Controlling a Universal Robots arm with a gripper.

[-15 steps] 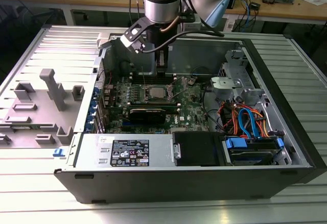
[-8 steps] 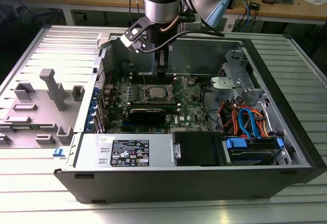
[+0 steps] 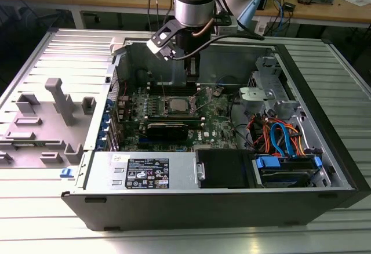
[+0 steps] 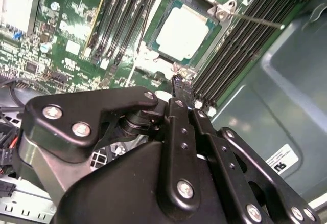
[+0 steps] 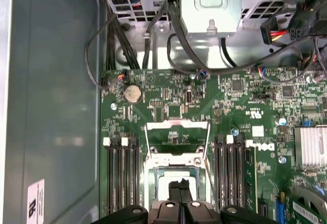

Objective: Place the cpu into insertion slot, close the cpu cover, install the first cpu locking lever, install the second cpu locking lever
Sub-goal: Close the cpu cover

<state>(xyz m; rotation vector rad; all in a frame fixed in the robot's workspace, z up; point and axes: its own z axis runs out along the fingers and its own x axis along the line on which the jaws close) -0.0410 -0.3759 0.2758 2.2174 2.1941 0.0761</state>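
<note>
From my station I see the arm reaching down into the open computer case [image 3: 191, 210], which lies on its side on the ribbed metal worktop [image 3: 35, 219]. The end effector [image 3: 193, 75] hangs over the motherboard, just above the socket area.

In both wrist views the cpu [image 4: 183, 31] [image 5: 164, 185] is seated in the insertion slot [image 5: 152, 177]. It is a small flat square with a dull, pale silver-grey top, lying level inside the darker socket border and ringed by green board. In the exterior view it reads as a small grey square [image 3: 175, 104] in the middle of the board.

The cpu cover [image 5: 176, 126] is swung open, a thin silver frame folded back from the socket towards the coin battery [image 5: 132, 93], with green board showing through its window.

The end effector [image 5: 179, 184] is clenched, its dark fingers [image 5: 173, 189] pressed together with nothing between them, hovering off to the side of the chip. Black memory sticks [image 5: 122, 175] flank the socket on both sides.
</note>
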